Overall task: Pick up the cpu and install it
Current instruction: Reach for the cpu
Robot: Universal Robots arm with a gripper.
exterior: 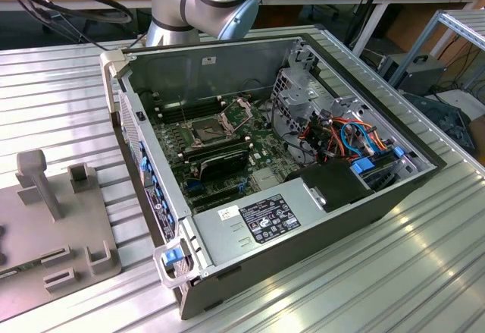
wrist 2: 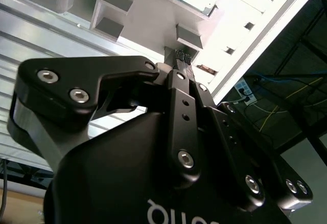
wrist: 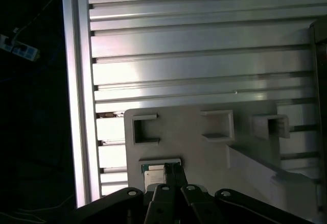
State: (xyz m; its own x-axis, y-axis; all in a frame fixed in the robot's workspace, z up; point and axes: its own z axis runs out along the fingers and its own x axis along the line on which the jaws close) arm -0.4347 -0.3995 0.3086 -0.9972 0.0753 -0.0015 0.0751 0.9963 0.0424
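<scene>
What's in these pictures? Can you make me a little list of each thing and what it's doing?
cpu: sitting in a holder on the grey plate
gripper: just by the cpu, not holding it
fingers: shut together, empty
computer case: open, on the metal table
socket: open, looks empty

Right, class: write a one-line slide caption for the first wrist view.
Gripper near the cpu, seated in a grey fixture plate on the ribbed aluminium table.

Ribbed aluminium table (exterior: 424,272), open computer case (exterior: 220,67) standing on it, grey fixture plate (exterior: 76,223) alongside
</scene>
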